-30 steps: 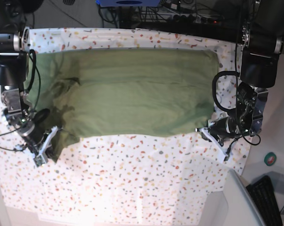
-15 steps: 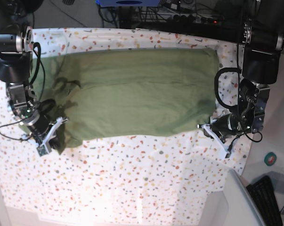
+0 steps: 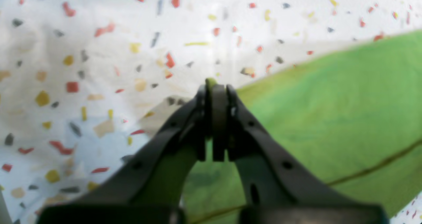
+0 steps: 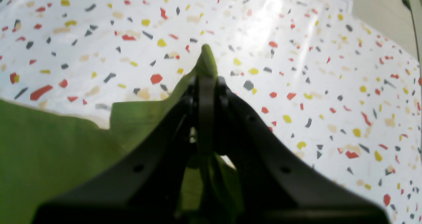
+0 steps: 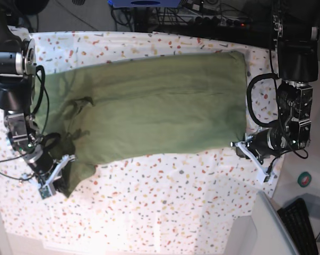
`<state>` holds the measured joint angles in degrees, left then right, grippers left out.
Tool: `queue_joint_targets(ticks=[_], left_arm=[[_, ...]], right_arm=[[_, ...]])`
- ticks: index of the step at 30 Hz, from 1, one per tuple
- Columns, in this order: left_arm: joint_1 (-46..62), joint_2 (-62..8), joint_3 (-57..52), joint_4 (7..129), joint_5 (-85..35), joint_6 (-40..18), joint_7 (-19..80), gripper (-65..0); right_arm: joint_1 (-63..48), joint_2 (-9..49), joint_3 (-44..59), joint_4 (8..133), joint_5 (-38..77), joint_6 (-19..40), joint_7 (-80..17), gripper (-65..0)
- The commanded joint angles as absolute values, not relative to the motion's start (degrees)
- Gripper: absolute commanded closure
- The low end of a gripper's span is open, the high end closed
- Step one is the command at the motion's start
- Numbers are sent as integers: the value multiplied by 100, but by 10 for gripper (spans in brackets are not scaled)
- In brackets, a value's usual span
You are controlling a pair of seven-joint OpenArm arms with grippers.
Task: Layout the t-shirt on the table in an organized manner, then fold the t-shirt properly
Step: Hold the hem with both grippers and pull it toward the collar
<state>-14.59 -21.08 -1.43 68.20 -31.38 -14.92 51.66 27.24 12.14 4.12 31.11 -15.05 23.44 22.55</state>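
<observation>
Dark cables (image 5: 202,16) tangle beyond the far edge; a black keyboard (image 5: 303,220) lies low, beside green tape (image 5: 305,179)

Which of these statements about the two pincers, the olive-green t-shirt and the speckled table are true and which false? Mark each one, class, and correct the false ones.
1. The right pincer is shut on a corner of the t-shirt. True.
2. The left pincer hangs open above the bare table. False: it is shut, with a sliver of green cloth showing at its tips.
3. The t-shirt is rolled into a ball in the middle of the table. False: it lies spread out, mostly flat, across the far half.
4. The table's cloth is white with red, yellow and grey flecks. True.
5. A second garment lies beside the t-shirt. False: it is the only garment in view.
</observation>
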Motion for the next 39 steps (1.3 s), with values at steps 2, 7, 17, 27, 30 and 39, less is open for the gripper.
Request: queue_joint_targets(ticks=[2, 7, 17, 27, 30, 39], left_arm=[[-1552, -2167, -66, 6905, -3178, -1490, 5103, 0], [-1402, -2176, -119, 7143, -3178, -1490, 5130, 0], [-1209, -2246, -127, 7785, -3178, -1490, 5613, 0], [-954, -2325, -136, 7846, -3178, -1490, 5622, 0], [-945, -2352, -136, 7846, -3178, -1490, 5622, 0], [-954, -2369, -136, 7837, -3178, -1490, 5622, 0]], right_arm=[[2862, 1270, 400, 3169, -1420, 2325, 2422, 0], [2905, 1297, 435, 3178, -1420, 2325, 2422, 0], [3213, 1191, 400, 2818, -1411, 2325, 2440, 0], [3363, 884, 391, 2316, -1411, 2325, 2440, 0], [3354, 866, 435, 2316, -1411, 2325, 2431, 0], [3495, 866, 435, 2325, -1411, 2316, 2062, -237]])
